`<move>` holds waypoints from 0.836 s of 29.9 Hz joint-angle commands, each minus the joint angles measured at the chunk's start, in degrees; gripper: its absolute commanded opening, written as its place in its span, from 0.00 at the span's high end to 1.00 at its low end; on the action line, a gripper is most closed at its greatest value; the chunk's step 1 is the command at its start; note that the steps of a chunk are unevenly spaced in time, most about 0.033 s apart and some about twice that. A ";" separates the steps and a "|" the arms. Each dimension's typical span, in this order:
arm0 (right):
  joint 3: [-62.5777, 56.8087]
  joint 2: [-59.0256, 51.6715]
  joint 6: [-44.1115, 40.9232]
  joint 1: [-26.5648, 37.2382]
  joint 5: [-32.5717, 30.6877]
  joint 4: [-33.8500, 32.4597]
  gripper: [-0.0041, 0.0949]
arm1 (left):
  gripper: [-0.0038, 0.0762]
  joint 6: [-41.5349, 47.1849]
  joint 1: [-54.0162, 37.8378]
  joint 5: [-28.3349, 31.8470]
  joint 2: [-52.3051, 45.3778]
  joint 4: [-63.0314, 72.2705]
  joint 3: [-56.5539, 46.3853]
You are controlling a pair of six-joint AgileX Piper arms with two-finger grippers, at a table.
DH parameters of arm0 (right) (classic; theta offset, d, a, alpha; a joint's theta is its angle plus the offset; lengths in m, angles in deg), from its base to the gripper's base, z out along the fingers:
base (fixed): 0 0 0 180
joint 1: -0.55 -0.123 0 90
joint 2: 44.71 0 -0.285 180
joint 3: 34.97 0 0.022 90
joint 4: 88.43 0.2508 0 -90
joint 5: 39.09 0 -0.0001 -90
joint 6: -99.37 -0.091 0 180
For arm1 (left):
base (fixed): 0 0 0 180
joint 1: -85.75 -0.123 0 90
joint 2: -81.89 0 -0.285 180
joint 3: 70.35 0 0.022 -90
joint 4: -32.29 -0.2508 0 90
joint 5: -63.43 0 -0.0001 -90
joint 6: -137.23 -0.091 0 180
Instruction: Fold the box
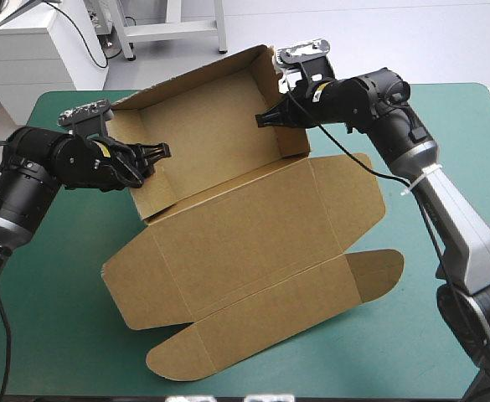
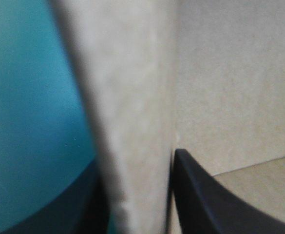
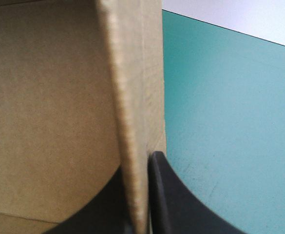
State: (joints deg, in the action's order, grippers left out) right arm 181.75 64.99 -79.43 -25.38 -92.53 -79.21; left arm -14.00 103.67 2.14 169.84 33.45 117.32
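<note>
Here, the brown box (image 1: 228, 218) lies at the centre of the high view on the teal-green cover (image 1: 446, 117). Its far half is raised into an open tray in the upper middle of the frame, while the lid panel (image 1: 245, 293) and rounded flaps (image 1: 379, 272) lie flat toward the lower edge. The left gripper (image 1: 162, 152), at upper left, is closing on the tray's left side wall (image 2: 127, 122). The right gripper (image 1: 265, 119), right of upper centre, pinches the right side wall (image 3: 132, 122). In each wrist view the board sits between the black fingers (image 3: 176, 200). The step in hand appears to be raising and tucking the side walls. The next move probably calls for holding both walls upright and square, with even pressure so the board does not buckle.
</note>
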 commanded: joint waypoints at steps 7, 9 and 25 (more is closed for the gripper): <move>2.36 -4.22 -1.20 -0.22 -0.27 4.24 0.96 | 0.96 -0.07 0.44 7.99 0.23 -0.40 1.68; 2.36 -4.22 -1.20 -0.22 -1.30 3.24 0.96 | 0.96 -0.73 0.44 9.56 0.32 -0.40 1.68; 1.93 -4.22 -2.75 -0.22 -17.88 -12.22 0.96 | 0.96 -13.69 0.44 6.30 7.25 -0.11 12.43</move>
State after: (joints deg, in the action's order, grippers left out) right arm 182.57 64.03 -84.27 -25.37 -105.89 -90.19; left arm -26.15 104.03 3.03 177.53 33.86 124.85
